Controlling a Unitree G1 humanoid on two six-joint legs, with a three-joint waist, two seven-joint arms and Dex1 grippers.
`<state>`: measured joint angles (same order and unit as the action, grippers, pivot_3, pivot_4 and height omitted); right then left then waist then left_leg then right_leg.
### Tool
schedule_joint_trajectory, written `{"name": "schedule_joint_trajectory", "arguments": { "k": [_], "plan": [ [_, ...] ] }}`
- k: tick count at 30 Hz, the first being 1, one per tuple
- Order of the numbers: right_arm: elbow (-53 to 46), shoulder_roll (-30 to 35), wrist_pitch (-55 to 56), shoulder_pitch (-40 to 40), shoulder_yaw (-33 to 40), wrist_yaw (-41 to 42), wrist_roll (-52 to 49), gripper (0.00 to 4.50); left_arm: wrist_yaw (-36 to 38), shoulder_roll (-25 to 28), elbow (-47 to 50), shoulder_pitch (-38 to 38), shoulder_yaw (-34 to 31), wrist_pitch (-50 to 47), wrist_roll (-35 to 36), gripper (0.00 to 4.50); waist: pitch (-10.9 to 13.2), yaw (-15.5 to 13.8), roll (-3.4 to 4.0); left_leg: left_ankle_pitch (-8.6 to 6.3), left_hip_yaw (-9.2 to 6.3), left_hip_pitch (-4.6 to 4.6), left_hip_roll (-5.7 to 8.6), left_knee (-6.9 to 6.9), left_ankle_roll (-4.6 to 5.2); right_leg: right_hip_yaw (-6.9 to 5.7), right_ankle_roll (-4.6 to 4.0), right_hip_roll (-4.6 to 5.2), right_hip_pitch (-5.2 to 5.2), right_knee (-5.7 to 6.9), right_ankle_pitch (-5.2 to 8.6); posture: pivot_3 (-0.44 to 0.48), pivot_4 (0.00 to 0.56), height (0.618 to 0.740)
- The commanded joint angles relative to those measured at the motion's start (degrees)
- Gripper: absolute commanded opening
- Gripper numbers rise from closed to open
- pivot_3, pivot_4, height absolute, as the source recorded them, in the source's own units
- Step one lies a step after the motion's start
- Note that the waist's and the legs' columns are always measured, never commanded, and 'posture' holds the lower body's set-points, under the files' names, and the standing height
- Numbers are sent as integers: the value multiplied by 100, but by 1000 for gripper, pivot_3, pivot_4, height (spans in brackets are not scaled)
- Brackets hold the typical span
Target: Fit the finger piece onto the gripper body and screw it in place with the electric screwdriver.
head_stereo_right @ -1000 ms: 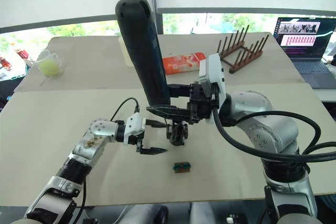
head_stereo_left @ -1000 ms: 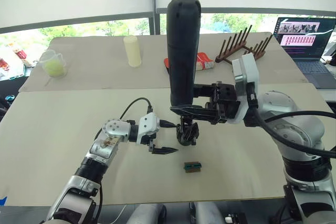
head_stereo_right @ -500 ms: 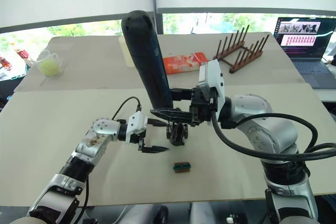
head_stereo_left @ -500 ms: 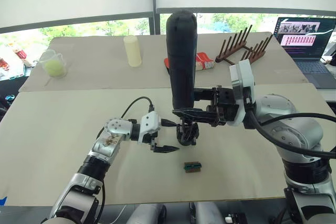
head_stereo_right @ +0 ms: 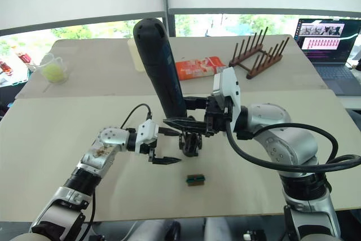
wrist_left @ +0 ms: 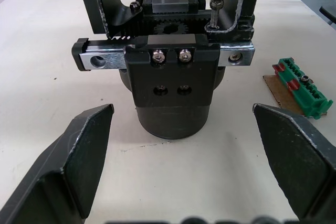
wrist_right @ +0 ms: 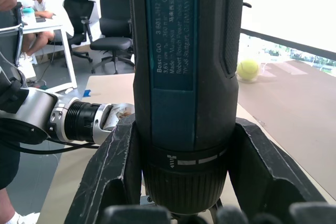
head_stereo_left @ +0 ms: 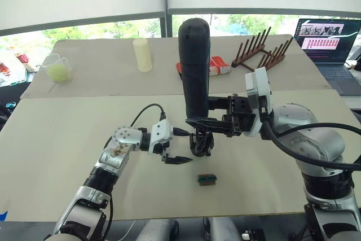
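Lowered slightly, the matte cylindrical electric screwdriver (head_stereo_left: 194, 66) stays clamped in the right tool (head_stereo_left: 210, 123); left tool (head_stereo_left: 179, 146) gapes.

Our left gripper (head_stereo_left: 179, 146) reaches in low over the table, its fingers (wrist_left: 79, 156) spread wide (nothing between them). Our right gripper (head_stereo_left: 198, 111) extends leftward, fingers (wrist_right: 113, 166) clamped around the electric screwdriver (head_stereo_left: 193, 66).

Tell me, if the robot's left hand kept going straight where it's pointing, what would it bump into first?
Most likely the gripper body. It stands straight ahead of the left gripper, centred between its open fingers, with bare table before it. How near it is cannot be judged exactly.
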<state>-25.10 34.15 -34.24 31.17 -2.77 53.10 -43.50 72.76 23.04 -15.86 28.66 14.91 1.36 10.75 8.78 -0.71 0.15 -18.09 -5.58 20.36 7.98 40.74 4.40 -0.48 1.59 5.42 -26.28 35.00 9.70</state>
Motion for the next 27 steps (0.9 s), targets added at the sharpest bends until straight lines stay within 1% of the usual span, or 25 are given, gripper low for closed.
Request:
{"name": "schedule_joint_trajectory", "arguments": {
  "k": [1, 27],
  "plan": [
    [-67, -33, 276, 79, 234, 86, -3, 1897, 18, 11, 98, 80, -3, 120, 5, 4500, 0, 0, 0, 0, 0, 0, 0, 0, 0, 0, 0, 0, 0, 0, 0, 0, 150, 740],
    [-202, -64, 145, 96, 256, -11, -118, 1897, 19, -2, 153, 85, 12, 116, -13, 4500, 0, 0, 0, 0, 0, 0, 0, 0, 0, 0, 0, 0, 0, 0, 0, 0, 150, 740]
  ]
}}
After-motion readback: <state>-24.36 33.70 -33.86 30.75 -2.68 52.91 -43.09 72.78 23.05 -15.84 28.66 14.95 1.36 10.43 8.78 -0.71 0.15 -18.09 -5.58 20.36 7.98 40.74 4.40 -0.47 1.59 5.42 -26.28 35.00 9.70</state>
